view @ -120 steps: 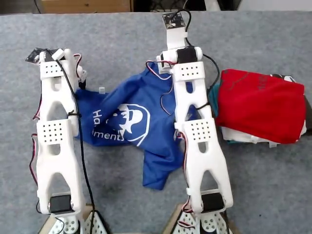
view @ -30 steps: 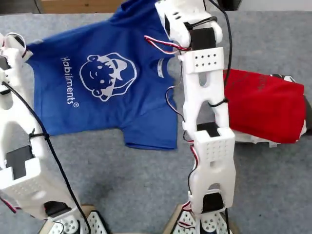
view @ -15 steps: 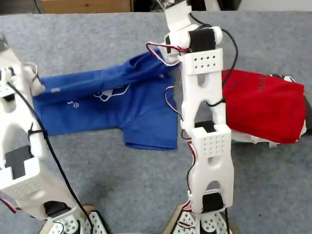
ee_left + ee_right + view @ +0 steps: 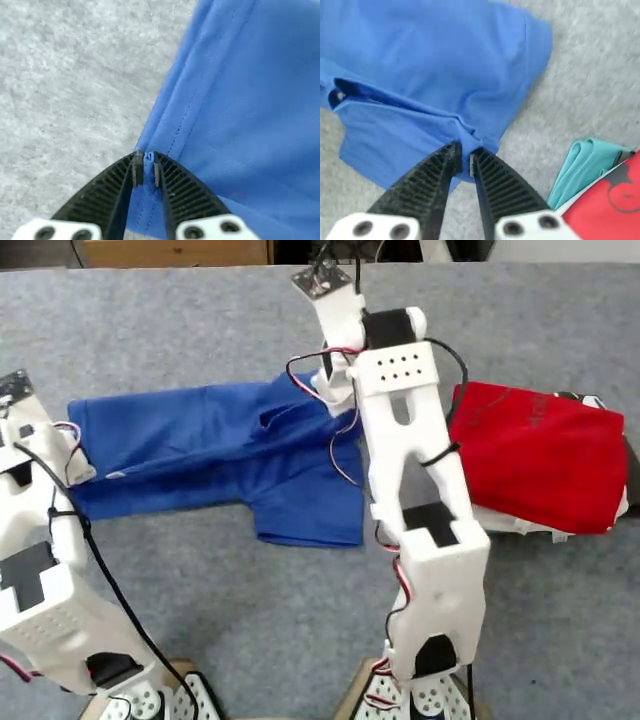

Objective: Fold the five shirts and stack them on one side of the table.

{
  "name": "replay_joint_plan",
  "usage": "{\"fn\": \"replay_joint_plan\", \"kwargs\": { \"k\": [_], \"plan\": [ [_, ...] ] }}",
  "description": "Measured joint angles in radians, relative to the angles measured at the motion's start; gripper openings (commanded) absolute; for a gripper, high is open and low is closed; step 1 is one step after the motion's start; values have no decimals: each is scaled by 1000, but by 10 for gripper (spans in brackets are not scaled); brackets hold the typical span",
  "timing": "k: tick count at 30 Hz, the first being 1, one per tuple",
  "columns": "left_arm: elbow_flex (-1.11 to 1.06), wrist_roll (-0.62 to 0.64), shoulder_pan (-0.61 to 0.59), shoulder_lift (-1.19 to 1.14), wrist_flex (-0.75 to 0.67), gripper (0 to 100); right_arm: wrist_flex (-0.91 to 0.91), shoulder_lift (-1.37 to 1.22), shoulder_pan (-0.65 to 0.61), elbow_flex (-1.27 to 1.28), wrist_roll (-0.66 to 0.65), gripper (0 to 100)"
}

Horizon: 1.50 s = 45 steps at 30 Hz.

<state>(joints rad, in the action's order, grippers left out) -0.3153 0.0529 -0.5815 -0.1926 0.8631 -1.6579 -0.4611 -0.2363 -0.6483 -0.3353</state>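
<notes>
Shirts are seen in two places on the grey table [image 4: 180,330]: a blue shirt [image 4: 210,445] is spread across the left and middle, and a folded stack is set at the right side. The blue shirt is laid as a long band, its far part doubled over onto the near part. One sleeve is seen sticking out toward the arm bases at the right end of the band.

The left gripper [image 4: 145,169] is clamped on the blue shirt. In the left wrist view a small pinch of the stitched hem is held between the two fingertips, with bare table just beside it. In the high view the left arm [image 4: 35,570] is placed at the left end of the band, by the shirt's corner.

The right gripper [image 4: 464,155] is drawn together on a stitched edge of the blue cloth. Its fingers are nearly touching, with the cloth caught between them. In the high view the right arm [image 4: 410,440] is stretched over the right end of the blue shirt, between it and the stack.

In the stack, a red shirt [image 4: 540,455] is set on top and a white shirt [image 4: 500,520] is seen beneath it. A teal shirt [image 4: 582,165] is shown folded at the side nearest the blue shirt. The stack is placed near the blue shirt, though the two are not touching, as bare table is seen between them in the right wrist view.
</notes>
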Motion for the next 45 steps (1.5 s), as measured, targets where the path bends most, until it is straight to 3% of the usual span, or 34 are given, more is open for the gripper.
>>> {"fn": "replay_joint_plan", "kwargs": {
  "k": [17,26,34,36,39,41,43,45],
  "plan": [
    [-26,-3,-5,0,-11,29,399,362,21,870,-78,12],
    [-26,-66,-6,0,-11,29,500,522,20,1163,-107,12],
    [-26,-150,-8,0,-11,33,669,551,-63,1373,-77,15],
    [-26,-175,-14,0,-11,38,684,551,-64,1379,-77,56],
    [-20,-216,-34,0,20,166,671,560,-64,1382,-77,209],
    [17,-247,-44,0,83,273,652,566,-64,1384,-75,255],
    [69,-259,-63,0,158,302,638,592,-64,1384,-75,227],
    [120,-264,-86,0,209,259,600,637,-64,1384,-89,170]
  ]
}}
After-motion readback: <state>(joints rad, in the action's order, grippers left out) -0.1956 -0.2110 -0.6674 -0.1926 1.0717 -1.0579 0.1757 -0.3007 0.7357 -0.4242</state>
